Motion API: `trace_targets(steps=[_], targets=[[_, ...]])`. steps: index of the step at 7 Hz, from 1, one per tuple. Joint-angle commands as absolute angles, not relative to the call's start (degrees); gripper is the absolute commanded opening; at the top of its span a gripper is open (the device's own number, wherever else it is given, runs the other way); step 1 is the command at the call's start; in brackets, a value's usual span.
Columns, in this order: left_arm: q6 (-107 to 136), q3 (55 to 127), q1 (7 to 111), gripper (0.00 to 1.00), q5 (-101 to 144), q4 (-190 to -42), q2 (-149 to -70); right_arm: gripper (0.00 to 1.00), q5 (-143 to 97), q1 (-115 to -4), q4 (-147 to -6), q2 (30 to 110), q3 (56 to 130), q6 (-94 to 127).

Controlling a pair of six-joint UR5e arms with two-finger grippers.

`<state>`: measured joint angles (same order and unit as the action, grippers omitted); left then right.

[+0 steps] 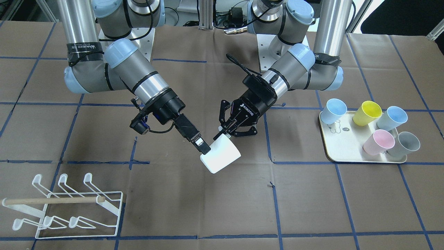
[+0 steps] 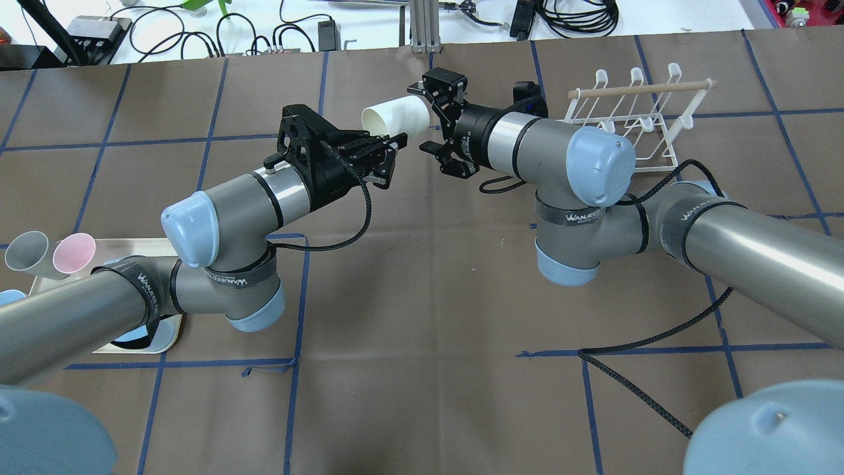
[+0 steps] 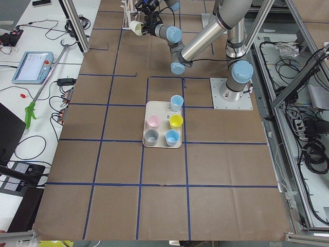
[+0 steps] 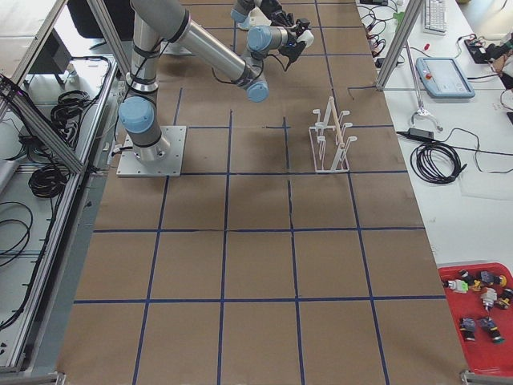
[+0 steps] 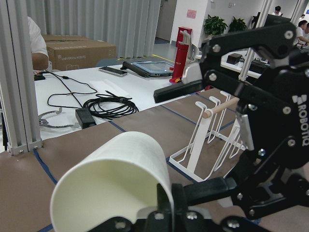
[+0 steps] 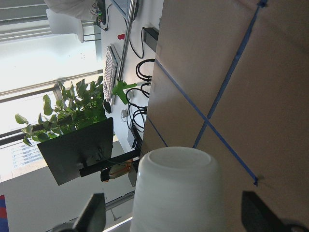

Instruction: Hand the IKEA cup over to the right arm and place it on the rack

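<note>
While the tabletop (image 2: 422,297) is seen from overhead with the rack (image 2: 639,88) at its far right and no cup hung on it, only the hand-over is judged in progress. The white cup (image 2: 399,115) is held aloft on its side over the far middle, pinched at the rim by the left hand (image 1: 227,133). The right hand (image 1: 204,148) is spread wide about the cup's base, its fingers (image 6: 94,212) apart from the wall; closing, release and hanging are left.

Brown paper-covered table (image 1: 312,208) gridded with blue tape (image 1: 301,163), white desk (image 2: 369,30) beyond.
</note>
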<state>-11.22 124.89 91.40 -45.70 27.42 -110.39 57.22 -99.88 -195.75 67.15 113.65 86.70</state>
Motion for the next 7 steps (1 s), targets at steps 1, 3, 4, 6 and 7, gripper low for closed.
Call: trace_targets(steps=[1, 3, 4, 6, 7], targets=[[-11.16, 124.89, 91.41, 0.00, -45.70, 27.42, -110.39, 0.99, 57.83, -101.16, -195.73, 66.53, 113.29, 86.92], [-10.81, 124.89, 91.49, 0.00, -45.70, 27.42, -110.39, 1.00, 57.66, -101.25, -195.73, 66.45, 113.20, 86.84], [-10.55, 124.98, 91.49, 0.00, -45.70, 28.03, -110.48, 1.00, 57.66, -101.42, -195.73, 66.45, 113.20, 86.84], [-10.20, 124.89, 91.49, 0.00, -45.70, 28.21, -110.48, 1.00, 57.48, -101.60, -195.64, 66.36, 113.20, 86.75], [-10.20, 124.89, 91.49, 0.00, -45.70, 28.21, -110.48, 1.00, 57.74, -101.60, -195.64, 66.18, 113.20, 86.75]])
